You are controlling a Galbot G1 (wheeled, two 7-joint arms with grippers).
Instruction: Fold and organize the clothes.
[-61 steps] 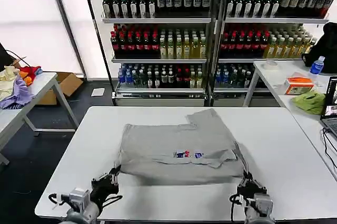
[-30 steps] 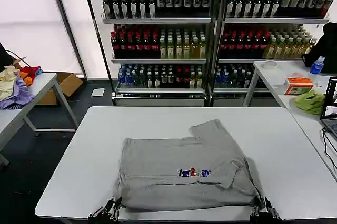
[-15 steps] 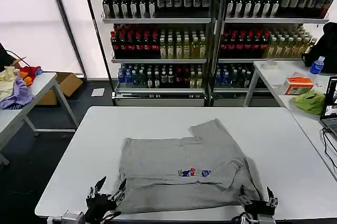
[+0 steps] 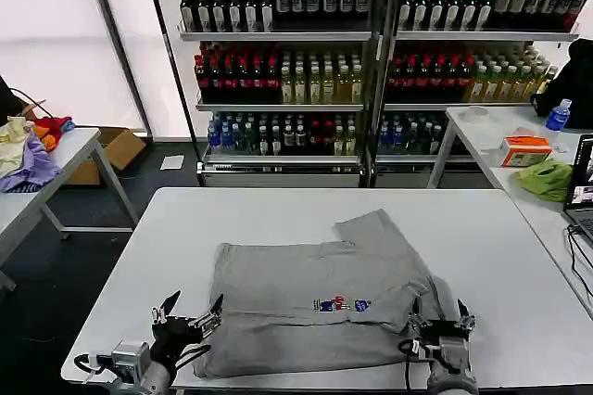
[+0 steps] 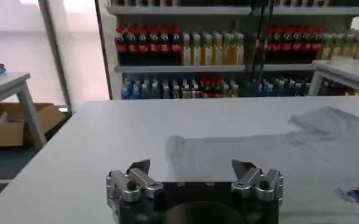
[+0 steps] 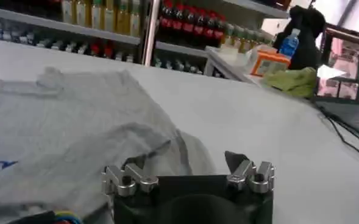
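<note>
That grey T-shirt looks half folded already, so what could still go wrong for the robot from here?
1. The T-shirt lies skewed, one sleeve sticking out toward the shelves, so the next fold may come out crooked.
2. Its near hem sits close to the table edge; a tug toward the robot might drag it off.
3. The left end effector and the right end effector are both open at the near corners; either might pinch only one layer, undoing the fold.

T-shirt (image 4: pixel 320 307) flat on table (image 4: pixel 278 219) near its front edge, left gripper (image 4: pixel 188 319) at shirt's front-left corner, right gripper (image 4: pixel 440 324) at front-right corner, bottle shelves (image 4: pixel 371 52) behind table
</note>
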